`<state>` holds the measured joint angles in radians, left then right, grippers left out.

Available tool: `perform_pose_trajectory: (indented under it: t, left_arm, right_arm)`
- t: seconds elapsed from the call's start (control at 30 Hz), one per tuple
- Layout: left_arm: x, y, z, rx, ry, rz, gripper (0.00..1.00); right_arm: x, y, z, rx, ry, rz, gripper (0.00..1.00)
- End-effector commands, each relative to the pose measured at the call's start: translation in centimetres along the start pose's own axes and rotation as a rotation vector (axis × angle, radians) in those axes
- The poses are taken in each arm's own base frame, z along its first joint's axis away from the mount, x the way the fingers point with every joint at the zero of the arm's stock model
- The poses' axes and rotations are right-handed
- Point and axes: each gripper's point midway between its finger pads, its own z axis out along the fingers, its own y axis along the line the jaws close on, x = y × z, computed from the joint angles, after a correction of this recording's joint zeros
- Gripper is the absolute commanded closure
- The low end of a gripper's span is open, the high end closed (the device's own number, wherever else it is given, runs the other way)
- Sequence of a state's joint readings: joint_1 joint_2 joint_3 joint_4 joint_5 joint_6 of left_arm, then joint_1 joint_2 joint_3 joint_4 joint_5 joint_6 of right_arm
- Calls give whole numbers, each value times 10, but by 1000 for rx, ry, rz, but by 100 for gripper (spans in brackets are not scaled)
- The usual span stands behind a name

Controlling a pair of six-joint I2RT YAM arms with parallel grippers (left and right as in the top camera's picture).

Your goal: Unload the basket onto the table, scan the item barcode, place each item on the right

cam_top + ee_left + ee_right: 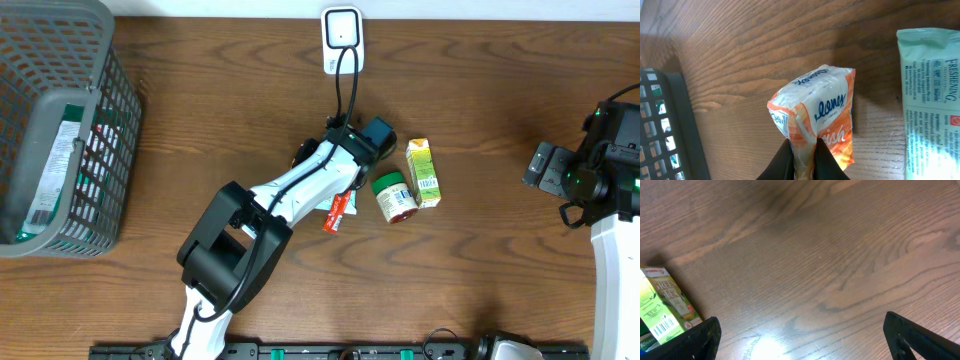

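Black fingertips (785,162) of the left gripper (803,152) pinch shut on the near end of the tissue pack (815,117), an orange-and-white soft packet with blue script; the pack juts away from the jaws over the table (500,80), brown wood with strong grain, bare of any cloth; a pale strip runs beyond its far edge. Just right of the held pack in the left wrist view lies a pale green wipes pack (930,100), flat and apart from it. At the far edge stands a white scanner (341,35). Right of the left arm a green-lidded jar (393,195) and a green tea carton (424,172) lie side by side. Well to the right, the right gripper (802,335) hangs with jaws spread wide, holding nothing. At far left a grey mesh basket (115,130) holds flat labelled packets (55,160).
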<state>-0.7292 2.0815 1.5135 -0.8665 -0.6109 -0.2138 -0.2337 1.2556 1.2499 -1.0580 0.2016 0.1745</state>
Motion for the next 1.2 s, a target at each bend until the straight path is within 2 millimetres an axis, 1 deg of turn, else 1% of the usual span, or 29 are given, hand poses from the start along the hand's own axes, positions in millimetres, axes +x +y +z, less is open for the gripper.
perform_pose_trajectory:
  t: [0.0, 0.27, 0.3, 0.37, 0.4, 0.57, 0.6, 0.63, 0.7, 0.73, 0.77, 0.8, 0.87, 1.0, 1.17]
  left_arm:
    - [1, -1, 0, -28, -6, -30, 92]
    - [9, -6, 8, -37, 21, -8, 92]
    - [9, -6, 9, -37, 21, -8, 91]
    - [9, -7, 9, -32, 22, -9, 85]
    - [10, -9, 9, -18, 26, -9, 83]
    - [19, -35, 7, 135, 78, -14, 83]
    - [19, -37, 6, 144, 80, -17, 79]
    - [19, -38, 6, 149, 80, -18, 78]
    - [18, -38, 6, 150, 77, -20, 74]
    - [18, -38, 6, 150, 77, -20, 71]
    - [18, -38, 6, 150, 77, -20, 64]
    - [18, -38, 6, 150, 77, -20, 61]
    - [18, -38, 6, 150, 76, -20, 57]
    - [12, -37, 2, 155, 63, -30, 55]
    - [-4, -31, -10, 163, 39, -48, 54]
  right_arm:
    - [-2, -3, -3, 7, -11, -2, 1]
    - [-2, -3, -3, 7, -11, -2, 1]
    - [-2, -3, -3, 7, -11, -2, 1]
    - [-2, -3, -3, 7, -11, -2, 1]
    - [-2, -3, -3, 7, -11, -2, 1]
    - [-2, -3, -3, 7, -11, -2, 1]
    - [-2, -3, -3, 7, -11, -2, 1]
    - [-2, -3, -3, 7, -11, -2, 1]
    - [-2, -3, -3, 7, -11, -2, 1]
    - [-2, -3, -3, 7, -11, -2, 1]
    - [-2, -3, -3, 7, -11, -2, 1]
    - [-2, -3, -3, 7, -11, -2, 1]
    - [-2, -3, -3, 7, -11, -2, 1]
    - [-2, -3, -3, 7, -11, -2, 1]
    - [-2, -3, -3, 7, -11, -2, 1]
